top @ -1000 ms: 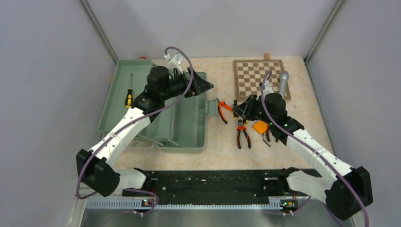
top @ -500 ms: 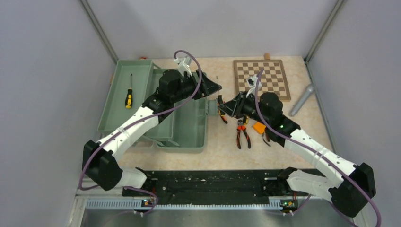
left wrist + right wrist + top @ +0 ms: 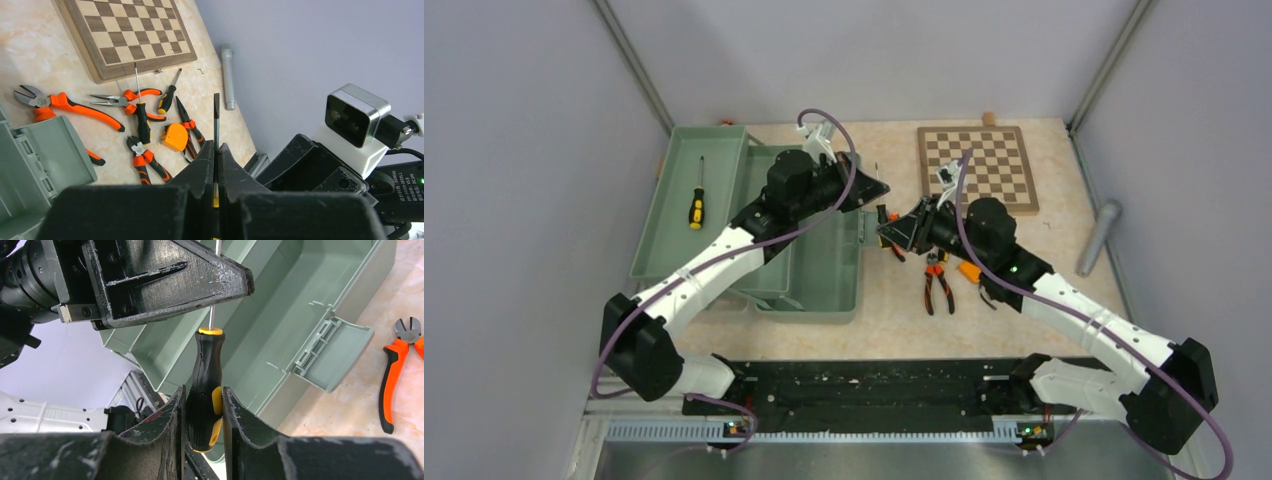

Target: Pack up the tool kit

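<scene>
Screwdriver (image 3: 204, 385) held mid-desk by toolbox (image 3: 819, 275) right rim: handle clamped in right gripper (image 3: 202, 392), shaft pinched by left gripper (image 3: 216, 150). Second screwdriver (image 3: 696, 200) already stowed, far-left corner. Pliers (image 3: 938, 285) and tape measure (image 3: 175, 136) yet unpacked, mid-desk

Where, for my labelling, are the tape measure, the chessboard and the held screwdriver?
tape measure (image 3: 175, 137): left wrist view, orange case.
chessboard (image 3: 994, 165): top external view, board's centre.
held screwdriver (image 3: 202, 365): right wrist view, black handle.
</scene>
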Controlling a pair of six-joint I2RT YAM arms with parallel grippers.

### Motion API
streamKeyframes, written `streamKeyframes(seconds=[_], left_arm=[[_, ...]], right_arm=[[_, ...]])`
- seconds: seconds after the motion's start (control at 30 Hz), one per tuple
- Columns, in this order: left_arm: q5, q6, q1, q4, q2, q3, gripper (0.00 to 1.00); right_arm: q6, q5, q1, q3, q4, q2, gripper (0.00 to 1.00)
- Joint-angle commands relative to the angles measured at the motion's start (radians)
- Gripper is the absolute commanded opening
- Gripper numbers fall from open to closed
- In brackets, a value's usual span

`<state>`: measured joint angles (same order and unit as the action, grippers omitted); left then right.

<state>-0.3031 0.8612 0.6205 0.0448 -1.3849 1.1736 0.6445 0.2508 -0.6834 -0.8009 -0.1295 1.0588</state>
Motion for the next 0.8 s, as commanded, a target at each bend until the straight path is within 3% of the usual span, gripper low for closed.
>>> streamKeyframes(seconds=[0.0,0.13,0.27,0.4,0.53,0.77], left_arm=[[0.055,-0.091,0.007,-0.030,0.061,0.034,0.00],[0.154,-0.260,-0.032,-0.223,0.104,0.128,0.00],[0.227,-0.448,-0.134,-0.450,0.131,0.269,0.00],[0.277,-0.620,-0.285,-0.675,0.112,0.437,0.00],[0.442,-0.792,-0.376,-0.905,0.031,0.607,0.00],[0.686,-0.928,-0.472,-0.974,-0.085,0.664,0.00]], right_arm=[[-0.017,-0.021,-0.014,-0.035,-0.056,-0.006,0.19],[-0.057,-0.091,-0.015,-0.044,0.006,-0.024,0.56],[-0.116,-0.171,-0.015,-0.065,0.107,-0.030,0.77],[-0.155,-0.237,-0.014,-0.072,0.191,-0.033,0.79],[-0.167,-0.295,-0.013,-0.066,0.225,-0.034,0.82],[-0.179,-0.313,-0.011,-0.064,0.255,-0.015,0.86]])
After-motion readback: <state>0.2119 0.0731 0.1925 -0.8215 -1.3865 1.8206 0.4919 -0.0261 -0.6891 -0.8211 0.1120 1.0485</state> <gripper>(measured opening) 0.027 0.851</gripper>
